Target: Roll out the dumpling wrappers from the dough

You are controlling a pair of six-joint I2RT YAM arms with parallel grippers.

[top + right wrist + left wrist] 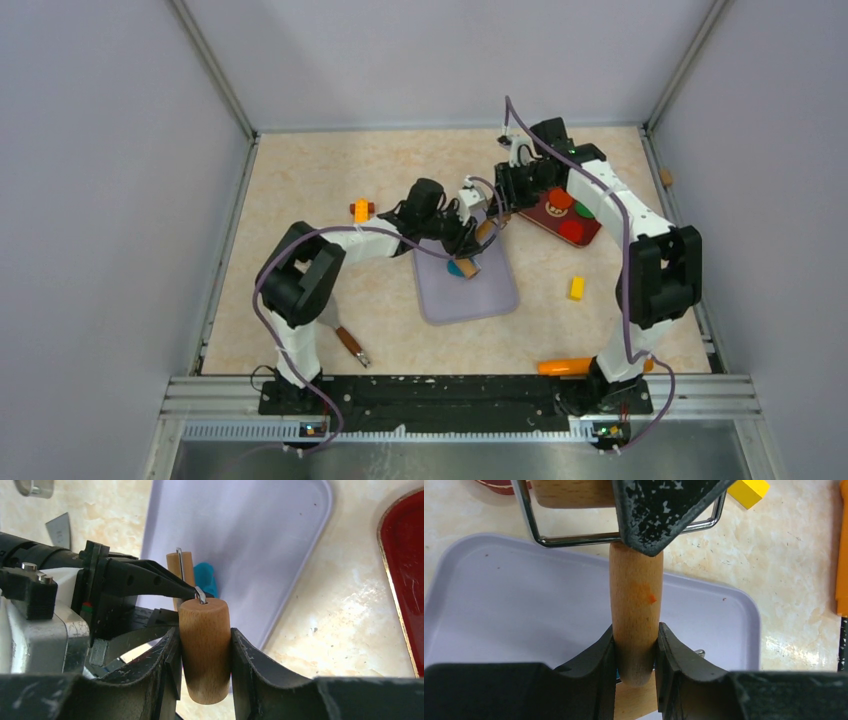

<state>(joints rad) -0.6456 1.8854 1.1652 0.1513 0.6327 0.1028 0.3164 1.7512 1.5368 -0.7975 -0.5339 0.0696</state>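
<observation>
A tan wooden roller [481, 243] with a drum on a wire frame at each end slants over the lavender mat [470, 298]. My left gripper [636, 641] is shut on its handle [636, 592]. My right gripper [205, 650] is shut on the upper drum [204, 627]. The lower drum [179, 564] rests on the mat beside the teal-blue dough [206, 578], a small lump [455, 268] partly hidden by the roller. In the top view the left gripper [470, 238] and right gripper [498, 213] are close together. No dumpling wrappers are in view.
A red tray [590, 235] with toy food sits right of the mat. Loose on the table are an orange-red block [361, 210], a yellow block [577, 288], an orange piece [565, 366] and a brown-handled tool [350, 345]. A metal ring [32, 486] lies left of the mat.
</observation>
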